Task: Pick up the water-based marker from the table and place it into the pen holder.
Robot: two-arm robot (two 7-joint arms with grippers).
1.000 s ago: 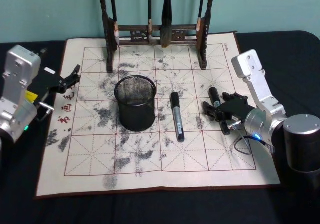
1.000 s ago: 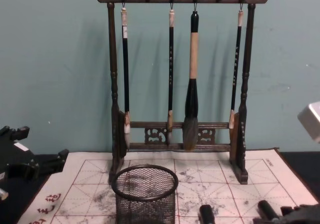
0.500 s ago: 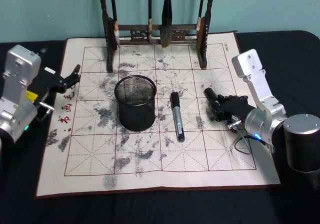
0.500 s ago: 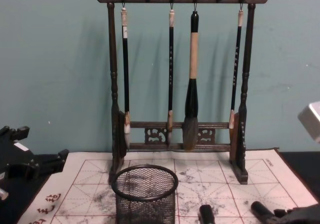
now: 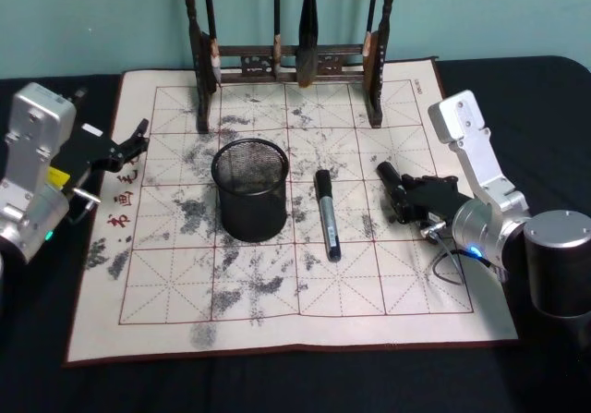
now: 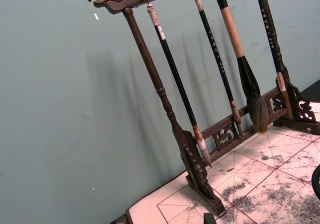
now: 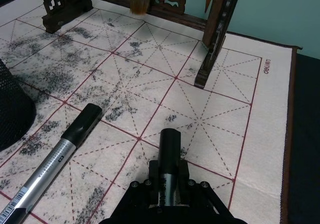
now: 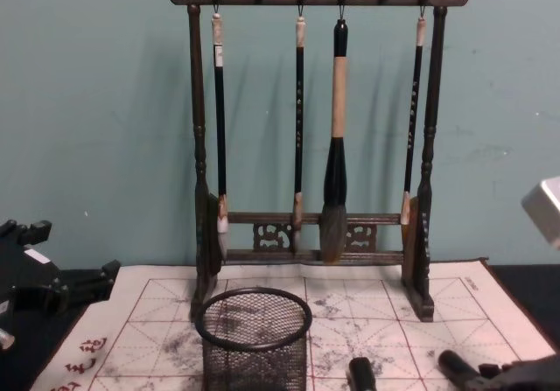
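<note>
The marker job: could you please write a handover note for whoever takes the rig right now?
Right end effector: shut on one marker at the mat's right side, low.
Left end effector: idle by the mat's left edge.
Second marker: lying flat on the mat, right of the pen holder.
Done: grasp. Left: lift, carry, drop into the empty pen holder.

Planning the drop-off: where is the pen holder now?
In the head view the pen holder stands left of centre on the mat, in front of the brush rack, a loose marker lying to its right.
</note>
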